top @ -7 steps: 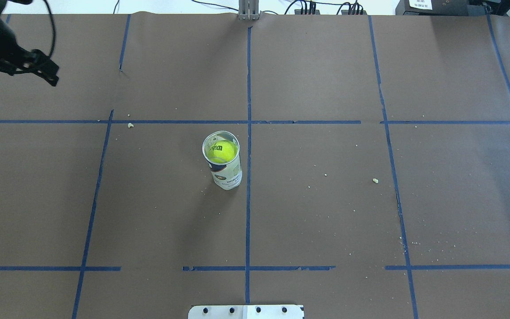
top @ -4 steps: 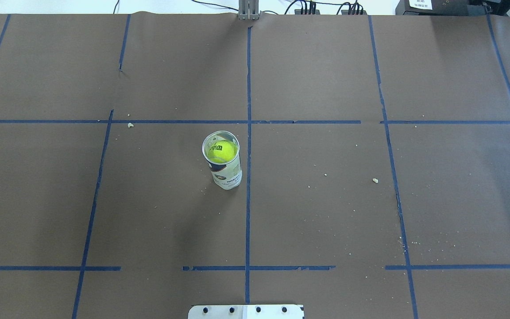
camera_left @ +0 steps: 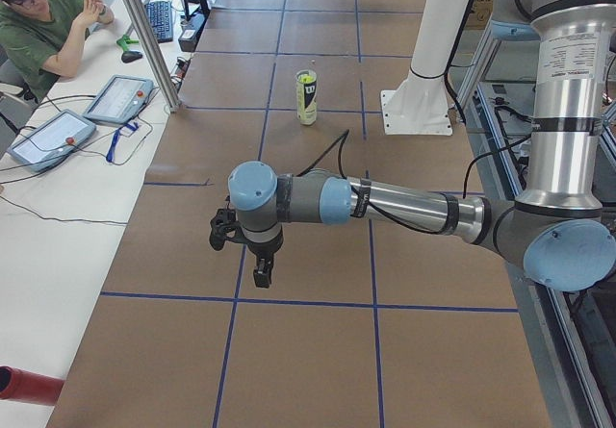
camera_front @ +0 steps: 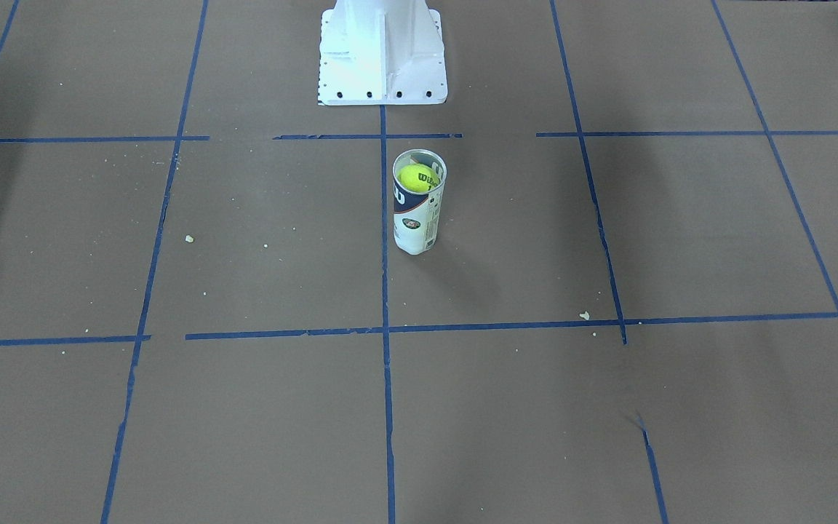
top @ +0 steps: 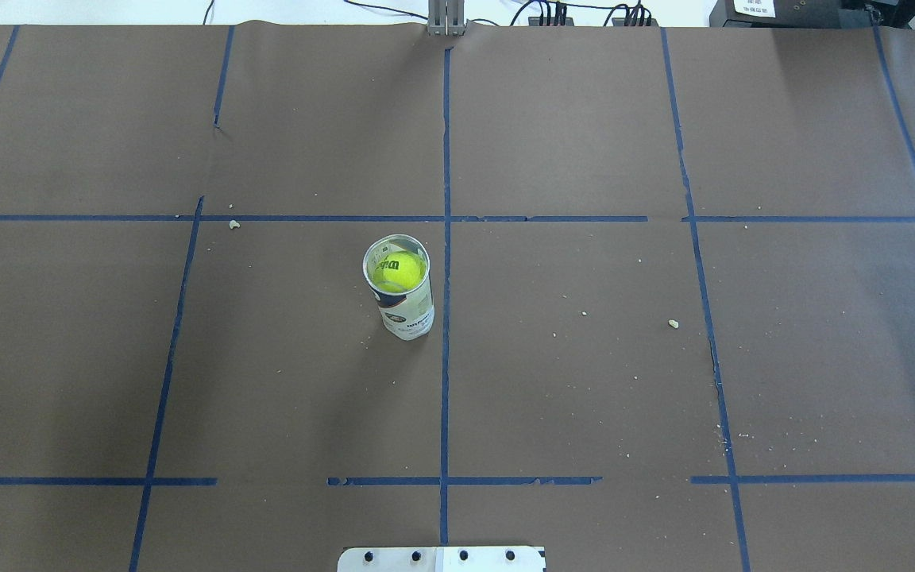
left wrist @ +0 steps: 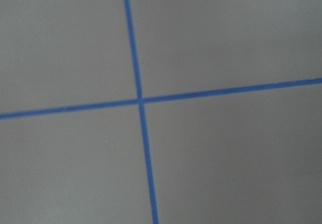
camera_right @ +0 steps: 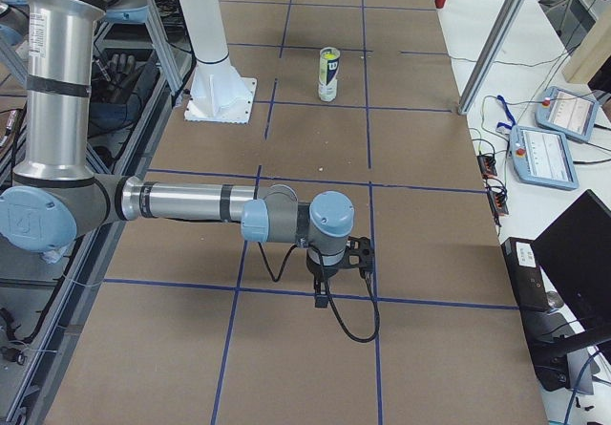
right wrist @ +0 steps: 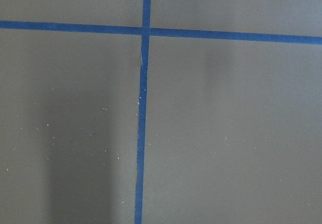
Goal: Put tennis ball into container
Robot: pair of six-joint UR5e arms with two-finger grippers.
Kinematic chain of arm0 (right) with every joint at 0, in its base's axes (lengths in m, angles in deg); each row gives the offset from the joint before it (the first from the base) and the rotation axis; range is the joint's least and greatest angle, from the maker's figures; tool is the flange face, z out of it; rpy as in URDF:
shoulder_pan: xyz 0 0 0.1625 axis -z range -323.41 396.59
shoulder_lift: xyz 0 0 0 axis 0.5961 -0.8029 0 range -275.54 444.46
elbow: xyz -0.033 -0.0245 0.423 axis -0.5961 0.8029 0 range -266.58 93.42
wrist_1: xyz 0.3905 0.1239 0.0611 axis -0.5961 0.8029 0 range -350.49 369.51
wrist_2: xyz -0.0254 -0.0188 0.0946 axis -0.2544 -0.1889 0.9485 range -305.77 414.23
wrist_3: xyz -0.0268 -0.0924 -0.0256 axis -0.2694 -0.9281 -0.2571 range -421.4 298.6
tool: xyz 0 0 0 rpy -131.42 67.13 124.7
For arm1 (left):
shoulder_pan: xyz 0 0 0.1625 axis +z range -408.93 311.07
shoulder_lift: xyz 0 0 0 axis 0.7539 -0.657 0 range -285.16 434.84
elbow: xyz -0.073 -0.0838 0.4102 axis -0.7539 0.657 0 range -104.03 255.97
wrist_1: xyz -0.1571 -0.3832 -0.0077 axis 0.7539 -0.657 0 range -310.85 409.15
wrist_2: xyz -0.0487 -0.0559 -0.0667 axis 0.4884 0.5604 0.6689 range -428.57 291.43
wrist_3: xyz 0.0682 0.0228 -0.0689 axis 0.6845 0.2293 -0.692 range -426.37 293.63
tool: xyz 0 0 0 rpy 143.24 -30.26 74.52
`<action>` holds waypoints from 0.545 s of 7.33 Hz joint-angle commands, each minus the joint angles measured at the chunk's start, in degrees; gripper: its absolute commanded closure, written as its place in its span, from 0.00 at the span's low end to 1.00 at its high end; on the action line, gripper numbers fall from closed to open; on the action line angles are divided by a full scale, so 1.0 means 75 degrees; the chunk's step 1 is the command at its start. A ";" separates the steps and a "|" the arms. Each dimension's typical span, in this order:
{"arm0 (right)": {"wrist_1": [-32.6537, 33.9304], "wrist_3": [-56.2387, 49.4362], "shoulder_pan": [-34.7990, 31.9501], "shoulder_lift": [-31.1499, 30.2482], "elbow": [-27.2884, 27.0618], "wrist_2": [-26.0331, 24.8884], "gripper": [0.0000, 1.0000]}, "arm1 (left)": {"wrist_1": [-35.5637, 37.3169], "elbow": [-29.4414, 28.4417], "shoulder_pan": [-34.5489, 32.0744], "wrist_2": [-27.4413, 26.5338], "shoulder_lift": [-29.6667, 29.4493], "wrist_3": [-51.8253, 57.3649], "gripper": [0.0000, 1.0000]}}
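Observation:
The tennis ball (top: 398,270) sits inside the upright clear container (top: 408,316), near its open top, left of the table's centre line. The ball (camera_front: 419,177) shows through the container's rim (camera_front: 419,154) in the front-facing view too. My left gripper (camera_left: 262,276) hangs far from the container over the near end of the table in the exterior left view; I cannot tell whether it is open or shut. My right gripper (camera_right: 321,297) hangs over the opposite end in the exterior right view, and I cannot tell its state either. Both wrist views show only brown paper and blue tape.
The white pedestal base (camera_front: 382,54) stands bolted behind the container on the robot's side. Blue tape lines (top: 445,357) grid the brown paper, with small crumbs (top: 673,323) scattered about. An operator (camera_left: 43,29) sits beside control tablets (camera_left: 117,98) off the table.
One second ago my left arm showed at the overhead view's upper left corner; it has since gone out of that view. Ball and container have not moved.

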 commanded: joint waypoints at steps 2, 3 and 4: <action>0.0000 0.0000 0.0000 0.0007 0.0000 0.0000 0.00 | 0.0030 -0.0008 -0.0105 0.0033 0.0162 -0.0001 0.00; 0.0000 0.0000 0.0000 -0.0005 0.0000 0.0000 0.00 | 0.0018 -0.0008 -0.0116 -0.0014 0.0174 -0.0001 0.00; 0.0000 0.0000 0.0000 -0.0005 0.0000 0.0000 0.00 | -0.0052 -0.0008 -0.0116 -0.0014 0.0151 -0.0013 0.00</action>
